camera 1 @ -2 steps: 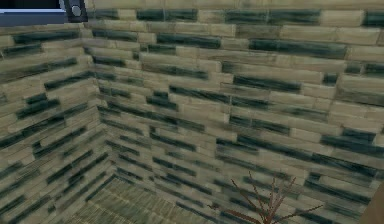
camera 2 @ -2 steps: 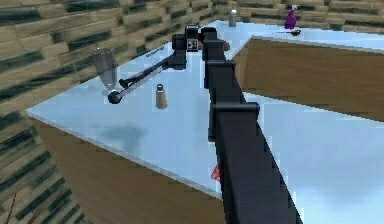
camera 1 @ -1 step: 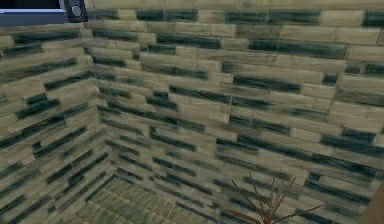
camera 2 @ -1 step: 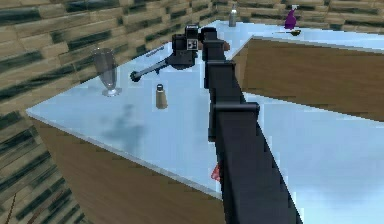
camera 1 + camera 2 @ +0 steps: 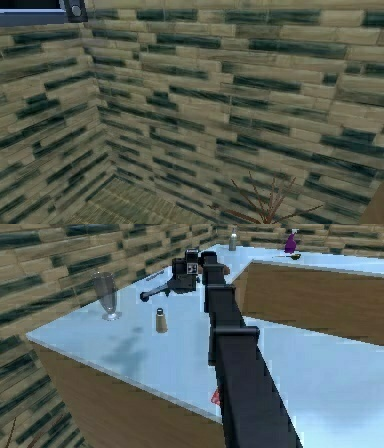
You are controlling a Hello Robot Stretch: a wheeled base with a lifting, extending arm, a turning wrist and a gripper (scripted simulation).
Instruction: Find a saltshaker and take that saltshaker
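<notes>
Noted small tan upright saltshaker [image 5: 160, 320] near dark two-finger gripper [image 5: 152, 293], presumably lined up for grasping; could not tell whether anything held.

A pale blue desk [image 5: 110, 352] with brown sides is seen. On its top, a tall clear glass [image 5: 105, 294] is placed upright, and a small saltshaker [image 5: 160, 320] near it. Far back, a bottle [image 5: 233, 239] and a purple object [image 5: 290, 241] are set.

Countertop [image 5: 320, 364] is glossy (wooden sides [image 5: 110, 404]), goblet [image 5: 105, 292] glass

Saltshaker [image 5: 160, 320] stands on counter [image 5: 120, 359], right of glass [image 5: 105, 292].
</notes>
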